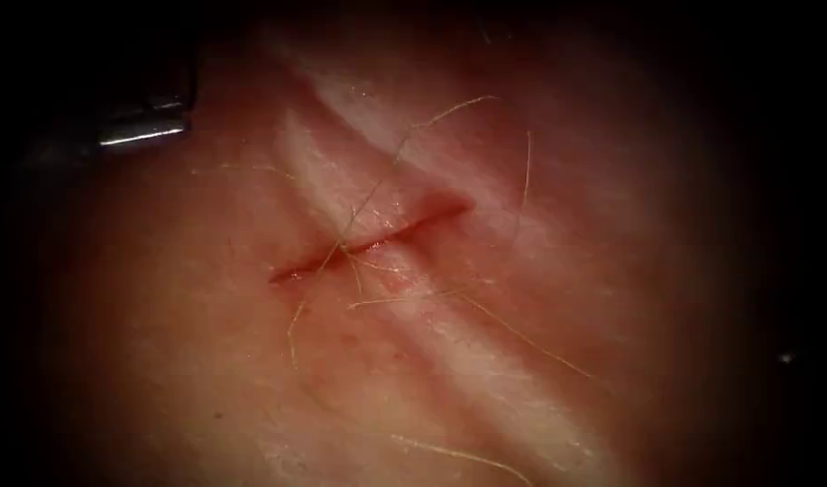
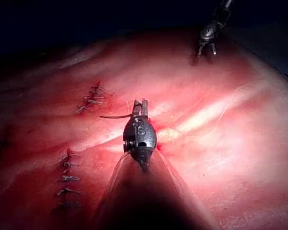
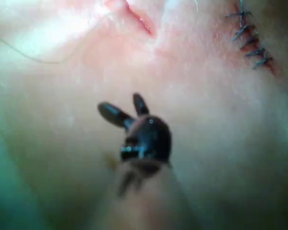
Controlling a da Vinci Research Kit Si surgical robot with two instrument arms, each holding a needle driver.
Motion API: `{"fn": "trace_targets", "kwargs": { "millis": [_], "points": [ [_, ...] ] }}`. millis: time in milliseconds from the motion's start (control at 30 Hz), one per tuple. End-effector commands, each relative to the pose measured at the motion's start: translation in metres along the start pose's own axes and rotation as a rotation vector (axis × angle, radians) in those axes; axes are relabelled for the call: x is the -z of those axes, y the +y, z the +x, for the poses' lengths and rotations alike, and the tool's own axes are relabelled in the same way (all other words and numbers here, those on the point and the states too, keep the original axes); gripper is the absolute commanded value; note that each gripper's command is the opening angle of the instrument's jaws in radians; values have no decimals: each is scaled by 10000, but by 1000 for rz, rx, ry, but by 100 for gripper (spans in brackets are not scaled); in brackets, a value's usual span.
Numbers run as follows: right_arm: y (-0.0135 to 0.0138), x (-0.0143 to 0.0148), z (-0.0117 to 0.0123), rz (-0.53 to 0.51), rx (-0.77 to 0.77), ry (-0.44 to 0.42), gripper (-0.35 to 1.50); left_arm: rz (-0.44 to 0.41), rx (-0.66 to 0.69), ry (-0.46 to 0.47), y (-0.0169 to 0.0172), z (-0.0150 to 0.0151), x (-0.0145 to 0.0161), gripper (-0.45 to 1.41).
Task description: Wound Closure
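Endoscope view is showing us the tissue (image 1: 160,343) with its short red cut (image 1: 372,239) running aslant through the middle, pale thread (image 1: 377,185) lying loose over and around it, and a glint of the left tool's metal at the upper left edge. In the left wrist view we are seeing the left tool (image 2: 139,107) with its jaws closed on the needle (image 2: 116,116), gripped near one end so that the dark curve is sticking out sideways, free of the tissue and near the cut. In the right wrist view the right tool (image 3: 126,106) is hovering well short of the cut with its jaws spread apart and holding nothing. Older stitched rows (image 2: 90,101) are lying off to the side.

We are judging that the needle is being readied for a bite. To do it well, we would want the point meeting the tissue squarely beside the cut's edge, with the loose thread clear of it.
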Motion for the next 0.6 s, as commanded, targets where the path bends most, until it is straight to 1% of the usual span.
{"fn": "trace_targets", "kwargs": {
  "millis": [33,67,167,200,267,300,433,533,600],
  "points": [
    [19,-47,9,-39,23,50,120,3,-3,0,-1,-4,-10,-45],
    [19,-47,9,-39,23,50,120,3,-3,0,-1,-4,-10,-45],
    [28,-90,21,-81,56,104,118,4,-4,-2,0,-4,-12,-45],
    [32,-107,25,-89,71,135,116,4,-4,-2,0,-4,-12,-45],
    [36,-131,26,-101,90,168,115,4,-4,-2,0,-4,-13,-45],
    [37,-147,24,-104,112,175,115,4,-4,-2,0,-4,-13,-45],
    [43,-189,7,-119,167,175,113,4,-5,-2,0,-5,-13,-45],
    [46,-210,-10,-108,184,166,110,3,-5,-5,0,-5,-14,-45],
    [49,-218,-18,-110,202,152,108,4,-6,-5,1,-5,-14,-45]
  ]
}}
